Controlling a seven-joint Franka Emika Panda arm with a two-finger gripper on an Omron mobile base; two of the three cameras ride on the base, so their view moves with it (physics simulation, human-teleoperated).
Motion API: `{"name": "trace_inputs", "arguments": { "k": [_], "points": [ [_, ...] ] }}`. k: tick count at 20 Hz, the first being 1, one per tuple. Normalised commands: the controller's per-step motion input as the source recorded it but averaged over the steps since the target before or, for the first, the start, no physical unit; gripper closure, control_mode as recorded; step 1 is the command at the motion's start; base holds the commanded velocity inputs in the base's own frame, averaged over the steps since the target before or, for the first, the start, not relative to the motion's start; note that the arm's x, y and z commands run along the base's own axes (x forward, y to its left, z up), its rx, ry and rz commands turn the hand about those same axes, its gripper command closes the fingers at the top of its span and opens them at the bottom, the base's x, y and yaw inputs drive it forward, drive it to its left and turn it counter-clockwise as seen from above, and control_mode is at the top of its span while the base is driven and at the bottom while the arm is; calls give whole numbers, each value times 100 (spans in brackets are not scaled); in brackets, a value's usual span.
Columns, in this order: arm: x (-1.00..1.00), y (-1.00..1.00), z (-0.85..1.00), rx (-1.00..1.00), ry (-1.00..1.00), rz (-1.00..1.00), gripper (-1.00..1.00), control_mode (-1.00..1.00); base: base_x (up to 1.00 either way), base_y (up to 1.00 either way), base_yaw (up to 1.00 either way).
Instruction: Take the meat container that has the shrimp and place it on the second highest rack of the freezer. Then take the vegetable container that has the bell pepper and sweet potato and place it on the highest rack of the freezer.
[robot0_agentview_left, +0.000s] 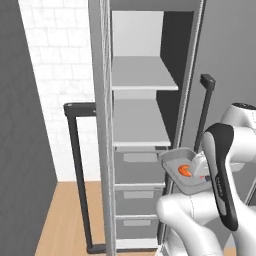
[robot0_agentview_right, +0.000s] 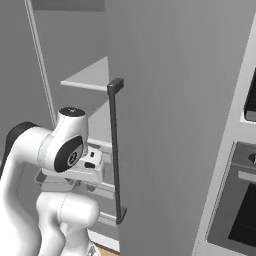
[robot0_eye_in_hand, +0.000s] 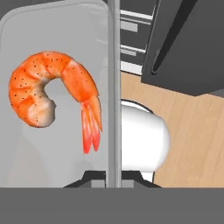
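My gripper (robot0_eye_in_hand: 113, 178) is shut on the rim of the meat container (robot0_eye_in_hand: 57, 48), a light-grey tray with the orange-pink shrimp (robot0_eye_in_hand: 48, 89) lying in it. In the left base view the meat container (robot0_agentview_left: 176, 159) with the shrimp (robot0_agentview_left: 184, 170) hangs in front of the open freezer (robot0_agentview_left: 107, 150), level with its top drawer. It is below the second highest rack (robot0_agentview_left: 140, 125) and the highest rack (robot0_agentview_left: 142, 74). The gripper (robot0_agentview_left: 201, 169) holds the tray's right side. The vegetable container, bell pepper and sweet potato are out of view.
The freezer door (robot0_agentview_right: 175, 125) stands open to the right of the arm, its dark bar handle (robot0_agentview_right: 116, 150) close beside the hand. Grey drawers (robot0_agentview_left: 137, 200) stack below the shelves. Another dark bar handle (robot0_agentview_left: 77, 170) stands left. An oven front (robot0_agentview_right: 240, 210) is at far right.
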Motion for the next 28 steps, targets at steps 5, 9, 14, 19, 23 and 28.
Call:
{"name": "trace_inputs", "arguments": {
  "k": [5, 9, 14, 19, 23, 28],
  "points": [
    [0, 0, 0, 0, 0, 0, 100, 100, 32, 22, -11],
    [0, 0, 0, 0, 0, 0, 100, 100, 59, 0, 0],
    [0, 0, 0, 0, 0, 0, 100, 100, 36, 0, 0],
    [0, 0, 0, 0, 0, 0, 100, 100, 0, 0, 0],
    [0, 0, 0, 0, 0, 0, 100, 100, 0, 0, 0],
    [2, 9, 0, 0, 0, -1, 100, -100, 0, 0, 0]
  ]
}}
